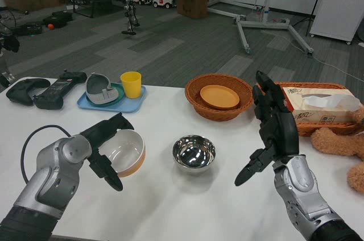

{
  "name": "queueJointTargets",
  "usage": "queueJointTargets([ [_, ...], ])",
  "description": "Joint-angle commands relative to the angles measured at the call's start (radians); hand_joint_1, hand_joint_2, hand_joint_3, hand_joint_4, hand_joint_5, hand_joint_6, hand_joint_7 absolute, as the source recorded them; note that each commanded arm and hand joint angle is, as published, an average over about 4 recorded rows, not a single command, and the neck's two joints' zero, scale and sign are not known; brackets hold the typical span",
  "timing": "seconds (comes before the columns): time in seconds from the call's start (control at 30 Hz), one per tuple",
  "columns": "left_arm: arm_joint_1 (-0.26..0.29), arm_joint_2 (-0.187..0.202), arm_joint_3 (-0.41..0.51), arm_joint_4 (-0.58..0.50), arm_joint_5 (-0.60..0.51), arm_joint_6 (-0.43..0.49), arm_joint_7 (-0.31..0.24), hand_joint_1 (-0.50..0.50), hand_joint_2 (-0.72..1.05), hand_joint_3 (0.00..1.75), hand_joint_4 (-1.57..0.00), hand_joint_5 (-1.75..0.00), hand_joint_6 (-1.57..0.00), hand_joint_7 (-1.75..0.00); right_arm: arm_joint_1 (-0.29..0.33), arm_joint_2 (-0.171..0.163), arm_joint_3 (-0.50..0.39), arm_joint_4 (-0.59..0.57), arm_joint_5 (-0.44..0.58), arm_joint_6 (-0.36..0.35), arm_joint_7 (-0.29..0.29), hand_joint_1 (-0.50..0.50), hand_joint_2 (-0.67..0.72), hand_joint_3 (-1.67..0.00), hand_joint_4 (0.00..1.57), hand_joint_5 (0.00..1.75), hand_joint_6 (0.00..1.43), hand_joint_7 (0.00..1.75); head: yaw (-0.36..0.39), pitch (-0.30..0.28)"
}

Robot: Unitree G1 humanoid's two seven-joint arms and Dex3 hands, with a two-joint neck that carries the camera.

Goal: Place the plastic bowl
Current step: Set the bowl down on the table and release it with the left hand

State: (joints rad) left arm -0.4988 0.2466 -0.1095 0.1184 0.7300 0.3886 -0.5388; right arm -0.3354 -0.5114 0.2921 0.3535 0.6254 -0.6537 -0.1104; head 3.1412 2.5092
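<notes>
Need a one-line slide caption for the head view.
Left hand holds the plastic bowl on the table beside a steel bowl; right hand open.

My left robot hand [105, 150] covers the plastic bowl's [128, 151] near rim at nine o'clock. The teddy bear [341, 150] at three o'clock runs off frame.

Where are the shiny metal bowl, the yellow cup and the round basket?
Metal bowl [194, 152]: head view, on its mirrored inside.
Yellow cup [131, 84]: head view, on its front wall.
Round basket [200, 106]: head view, on its woven wall at the left front.
</notes>
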Motion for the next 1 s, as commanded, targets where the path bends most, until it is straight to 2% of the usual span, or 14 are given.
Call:
queueJointTargets([
  [0.03, 0.007, -0.030, 0.030, 0.092, 0.017, -0.066, 0.028, -0.50, 0.60, 1.75, -0.69, -1.75, 0.00, -1.68, 0.011, -0.013, 0.007, -0.004, 0.007, -0.012, 0.000, -0.29, 0.72, 0.00, 0.46, 0.00, 0.00, 0.35, 0.010, -0.007],
  [0.17, -0.001, -0.078, 0.050, 0.247, 0.029, -0.122, 0.055, -0.50, 0.58, 1.75, -0.58, -1.75, 0.00, -1.68, 0.010, -0.013, 0.007, -0.002, 0.012, -0.009, 0.000, -0.32, 0.72, 0.00, 0.46, 0.00, 0.00, 0.35, 0.014, -0.017],
  [0.33, -0.005, -0.094, 0.058, 0.323, 0.049, -0.125, 0.077, -0.50, 0.54, 1.75, -0.48, -1.75, 0.00, -1.68, 0.008, -0.013, 0.009, 0.000, 0.013, -0.005, 0.000, -0.30, 0.72, 0.00, 0.46, 0.00, 0.00, 0.35, 0.025, -0.023],
  [0.5, -0.006, -0.099, 0.067, 0.358, 0.050, -0.129, 0.095, -0.50, 0.52, 1.75, -0.40, -1.75, 0.00, -1.64, 0.007, -0.013, 0.014, 0.007, 0.013, -0.004, 0.000, -0.33, 0.72, 0.00, 0.46, 0.00, 0.00, 0.35, 0.033, -0.034],
  [0.73, -0.006, -0.107, 0.085, 0.390, 0.050, -0.152, 0.109, -0.50, 0.52, 1.75, -0.22, -1.75, 0.00, -1.61, 0.006, -0.009, 0.022, 0.013, 0.012, -0.004, 0.000, -0.31, 0.72, 0.00, 0.46, 0.00, 0.00, 0.35, 0.038, -0.040],
  [0.93, 0.000, -0.109, 0.086, 0.411, 0.051, -0.154, 0.114, -0.50, 0.52, 1.75, 0.00, -1.75, 0.00, -1.43, 0.007, -0.007, 0.024, 0.014, 0.011, -0.006, 0.000, -0.33, 0.72, 0.00, 0.46, 0.00, 0.00, 0.35, 0.038, -0.041],
  [0.97, 0.002, -0.109, 0.087, 0.411, 0.051, -0.154, 0.114, -0.50, 0.52, 1.75, 0.00, -1.75, 0.00, -1.38, 0.007, -0.007, 0.024, 0.014, 0.011, -0.006, 0.000, -0.33, 0.72, 0.00, 0.46, 0.00, 0.00, 0.35, 0.038, -0.042],
  [1.0, 0.004, -0.110, 0.088, 0.411, 0.051, -0.154, 0.114, -0.50, 0.54, 1.75, 0.00, -1.75, 0.00, -1.26, 0.007, -0.007, 0.024, 0.013, 0.011, -0.006, 0.000, -0.33, 0.72, 0.00, 0.46, 0.00, 0.00, 0.35, 0.038, -0.043],
])
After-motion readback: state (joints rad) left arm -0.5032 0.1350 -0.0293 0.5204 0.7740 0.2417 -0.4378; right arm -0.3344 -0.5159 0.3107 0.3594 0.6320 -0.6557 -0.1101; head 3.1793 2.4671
